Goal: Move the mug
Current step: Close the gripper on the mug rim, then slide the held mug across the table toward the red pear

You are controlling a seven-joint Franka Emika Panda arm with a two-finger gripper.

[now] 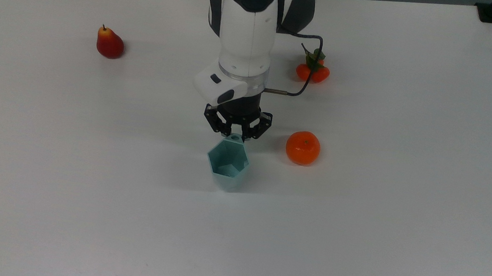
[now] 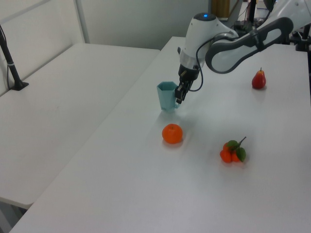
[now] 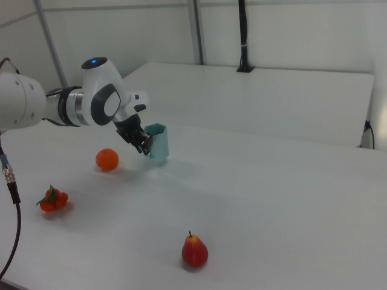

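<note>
1. The mug (image 1: pixel 227 163) is upright; its visible interior holds nothing.
2. The gripper (image 1: pixel 236 135) is clenched on the mug's handle side, at the mug's 12 o'clock in the top view.
3. The orange (image 1: pixel 302 147) lies at the mug's 3 o'clock in the top view, apart from it, on the table (image 1: pixel 400 189).

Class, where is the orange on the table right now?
In the top view, the orange sits right of the mug, below the small tangerine cluster.
</note>
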